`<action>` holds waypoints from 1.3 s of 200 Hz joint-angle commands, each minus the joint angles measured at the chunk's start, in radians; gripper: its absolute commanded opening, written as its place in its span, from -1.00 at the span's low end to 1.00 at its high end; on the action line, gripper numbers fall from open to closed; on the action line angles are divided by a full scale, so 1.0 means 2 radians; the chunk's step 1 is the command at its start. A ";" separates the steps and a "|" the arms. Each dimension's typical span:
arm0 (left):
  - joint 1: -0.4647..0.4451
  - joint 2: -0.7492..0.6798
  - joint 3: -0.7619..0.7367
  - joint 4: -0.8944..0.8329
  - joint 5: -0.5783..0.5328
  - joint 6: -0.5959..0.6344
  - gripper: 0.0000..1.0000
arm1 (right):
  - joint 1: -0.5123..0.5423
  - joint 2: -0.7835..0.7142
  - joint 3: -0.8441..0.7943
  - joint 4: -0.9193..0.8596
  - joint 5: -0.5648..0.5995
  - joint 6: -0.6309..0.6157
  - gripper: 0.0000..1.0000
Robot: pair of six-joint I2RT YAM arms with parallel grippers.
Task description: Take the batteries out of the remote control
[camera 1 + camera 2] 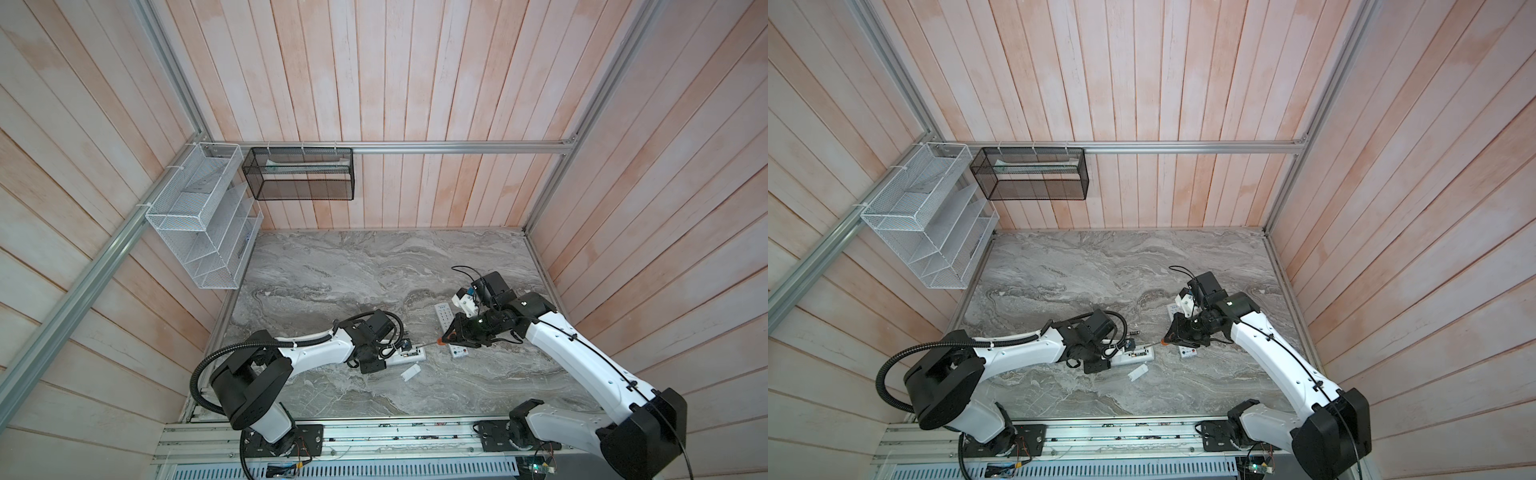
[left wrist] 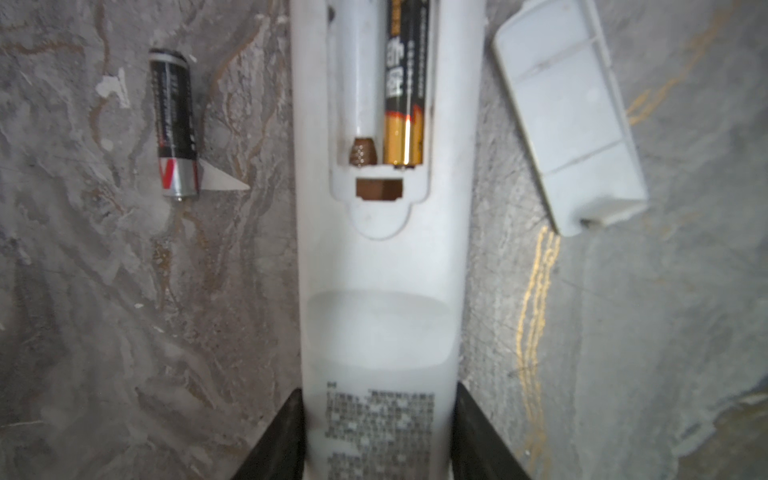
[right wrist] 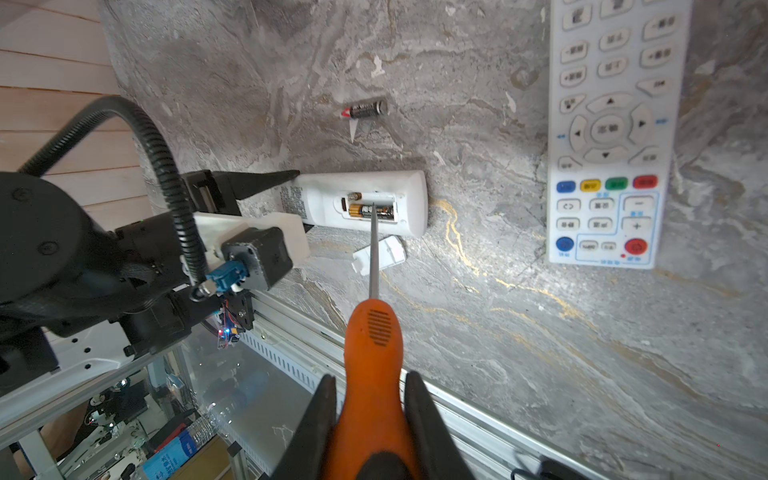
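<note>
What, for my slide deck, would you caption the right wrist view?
The right gripper holds a screwdriver, tip at the battery in the remote that the left gripper steadies.

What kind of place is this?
Probably a robot test cell: two white-and-black robot arms on an aluminium rail, pale wooden plank walls in a metal frame, a grey marble-patterned tabletop.

The left arm [image 1: 316, 353] and right arm [image 1: 582, 361] are wearing white shells with black joints; a ribbed black hose [image 3: 156, 138] is looping behind the left pincer [image 2: 378, 399].
</note>
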 commanded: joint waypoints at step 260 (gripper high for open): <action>-0.014 0.003 -0.004 -0.001 -0.041 -0.001 -0.97 | 0.015 0.019 -0.005 0.018 0.013 -0.004 -1.00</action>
